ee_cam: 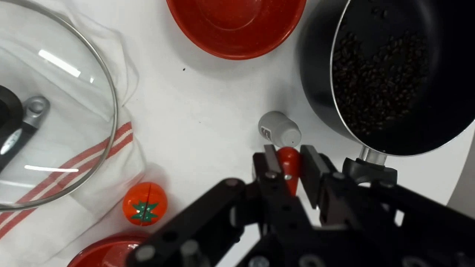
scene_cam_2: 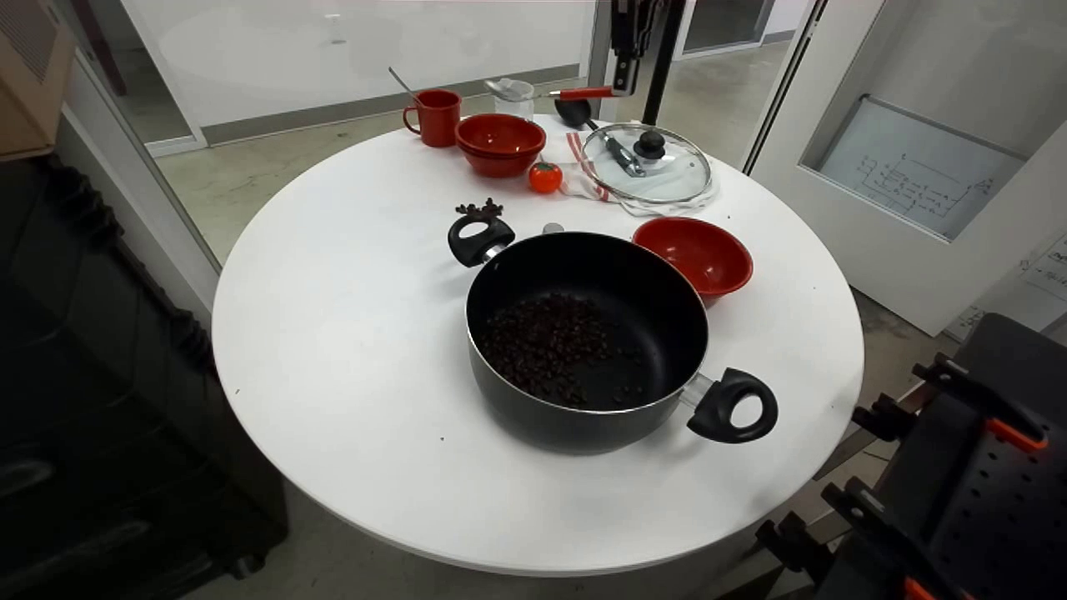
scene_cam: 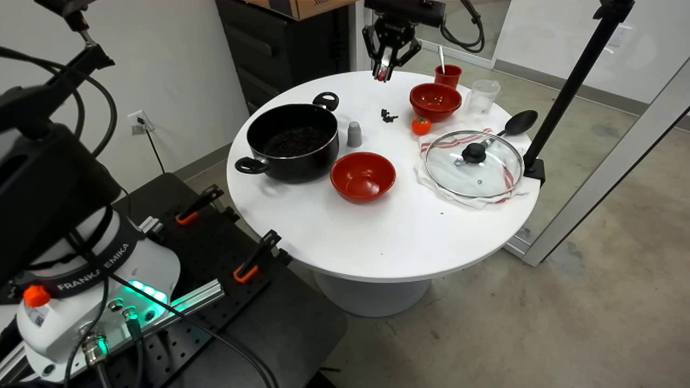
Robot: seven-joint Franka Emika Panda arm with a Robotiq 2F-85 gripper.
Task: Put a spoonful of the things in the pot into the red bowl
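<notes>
Two fingers (ee_cam: 311,167) pinch a red-handled spoon (scene_cam_2: 583,93) above the desk (scene_cam_2: 350,333); dark beans (scene_cam_2: 546,342) lie in the pot (scene_cam_2: 575,432) beside a red bowl (scene_cam: 363,177).

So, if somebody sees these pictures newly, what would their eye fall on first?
Probably the big black pot, with dark beans inside, on the white table. Next come a red bowl beside it and, above the table, the jaws closed on a red-handled spoon.

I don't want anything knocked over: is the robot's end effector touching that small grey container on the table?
Apart. In an exterior view, white tabletop shows plainly between the end effector and the small grey container.
</notes>
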